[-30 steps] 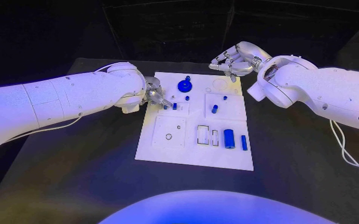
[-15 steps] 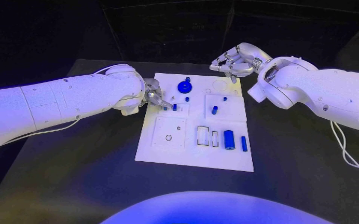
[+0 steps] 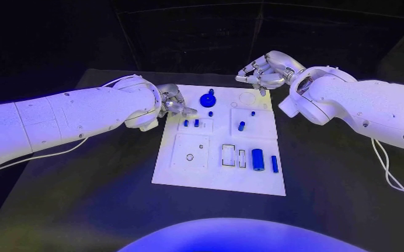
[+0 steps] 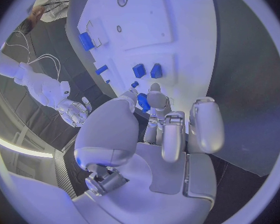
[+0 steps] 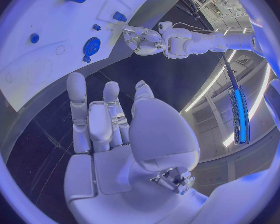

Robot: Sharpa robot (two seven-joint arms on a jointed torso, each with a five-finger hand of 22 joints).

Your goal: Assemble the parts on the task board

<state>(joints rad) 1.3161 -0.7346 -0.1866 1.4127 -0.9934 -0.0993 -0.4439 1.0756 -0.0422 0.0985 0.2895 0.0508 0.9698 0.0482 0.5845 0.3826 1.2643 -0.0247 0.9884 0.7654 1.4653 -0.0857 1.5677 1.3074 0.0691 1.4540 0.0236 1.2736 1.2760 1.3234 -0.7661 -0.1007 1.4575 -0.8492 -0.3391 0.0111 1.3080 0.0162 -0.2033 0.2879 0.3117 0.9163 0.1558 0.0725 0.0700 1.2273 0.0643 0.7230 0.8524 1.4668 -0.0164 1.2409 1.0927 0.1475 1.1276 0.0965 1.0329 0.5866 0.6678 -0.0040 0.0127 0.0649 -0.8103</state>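
Note:
The white task board (image 3: 190,167) lies mid-table, also in the wrist views (image 4: 177,25) (image 5: 53,30). On its far part stands a blue disc with a knob (image 3: 208,96) (image 5: 91,46). Two short blue pegs (image 3: 191,122) (image 4: 146,70) stand side by side near the left edge. A blue cylinder (image 3: 257,159) and a thin blue bar (image 3: 274,163) lie at the near right. My left hand (image 3: 174,105) (image 4: 165,129) hovers by the board's far-left edge, just beyond the two pegs, holding nothing. My right hand (image 3: 265,71) (image 5: 115,124) hangs above the far-right corner with fingers loosely apart and nothing in them.
Other small blue pegs (image 3: 211,112) (image 3: 253,111) (image 3: 241,125) stand mid-board. Rectangular slots (image 3: 228,152) and a round hole (image 3: 190,154) mark the near half. Black table (image 3: 84,193) surrounds the board on every side.
My left hand has drawn back from the two pegs toward the board's far-left edge, leaving both standing. My right hand has not moved.

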